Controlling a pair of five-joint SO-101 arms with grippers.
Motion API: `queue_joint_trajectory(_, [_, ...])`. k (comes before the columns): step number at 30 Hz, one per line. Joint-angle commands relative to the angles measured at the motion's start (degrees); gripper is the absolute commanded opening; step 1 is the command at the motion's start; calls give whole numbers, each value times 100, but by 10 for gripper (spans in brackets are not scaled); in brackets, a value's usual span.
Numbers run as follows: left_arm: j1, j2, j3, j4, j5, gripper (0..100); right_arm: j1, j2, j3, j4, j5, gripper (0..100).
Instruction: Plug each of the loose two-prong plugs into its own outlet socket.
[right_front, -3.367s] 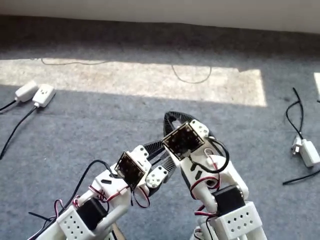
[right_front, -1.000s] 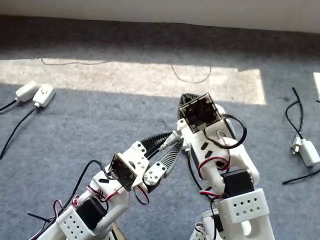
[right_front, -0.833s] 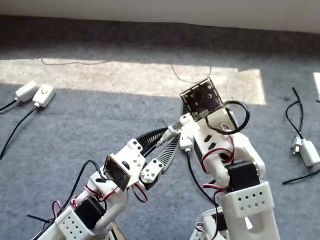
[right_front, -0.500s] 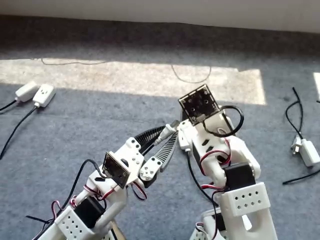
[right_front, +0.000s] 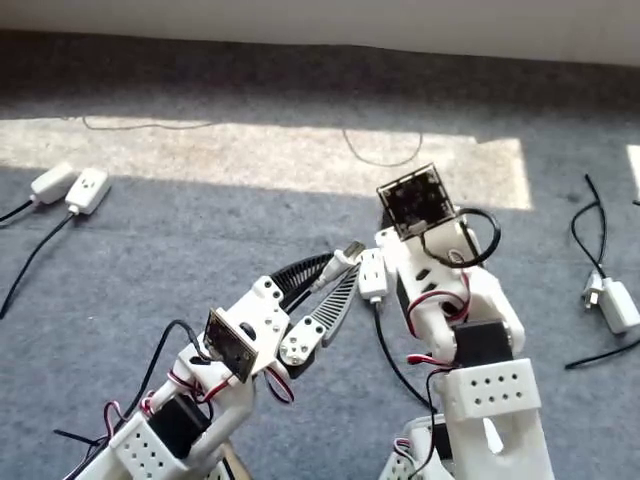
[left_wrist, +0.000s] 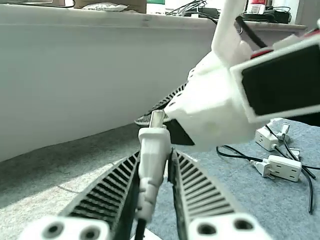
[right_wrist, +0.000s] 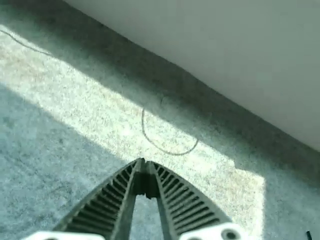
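My left gripper (right_front: 338, 268) is shut on a white two-prong plug (right_front: 350, 252), held off the carpet with its black cord trailing down. In the left wrist view the plug (left_wrist: 152, 150) stands between the ribbed black fingers (left_wrist: 107, 197), prongs pointing away. The prongs end right beside the right arm's white wrist body (left_wrist: 210, 115). My right gripper (right_wrist: 145, 170) is shut with nothing clearly in it, pointing over the grey carpet. In the high view it is hidden under its own camera (right_front: 415, 200).
Two white outlet sockets lie on the carpet at far left with black cords. Another white socket block (right_front: 612, 302) with cord lies at far right. White sockets (left_wrist: 282, 167) also lie behind the right arm. A thin wire (right_wrist: 165, 145) crosses the sunlit strip.
The right arm rose from a folded pose, then shifted slightly right and away. My left gripper rose slightly with the plug, which now sits beside the right arm's wrist.
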Motion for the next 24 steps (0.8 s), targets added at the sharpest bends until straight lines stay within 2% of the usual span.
queue_joint_trajectory(1, [31, -31, 75, -97, 44, 6, 31, -48, -1341, 593, -9, 6])
queue_joint_trajectory(4, [31, -31, 75, -97, 44, 6, -215, -48, -2123, 1332, -35, 6])
queue_joint_trajectory(8, [31, -31, 75, -97, 44, 6, -1077, -48, -2527, 2281, -9, 6])
queue_joint_trajectory(11, [31, -31, 75, -97, 44, 6, -1604, -48, -2545, 2563, -9, 6])
queue_joint_trajectory(14, [31, -22, 75, -97, 44, 6, -1815, -48, -2519, 2598, -9, 6])
queue_joint_trajectory(17, [22, -31, 75, -97, 44, 6, -1657, -13, -2413, 2607, -9, 6])
queue_joint_trajectory(21, [-4, -66, 75, -97, 44, 6, -804, -48, -1429, 2316, -9, 6])
queue_joint_trajectory(24, [-4, -75, 57, -97, 44, 6, -119, -48, -215, 1710, -9, 6])
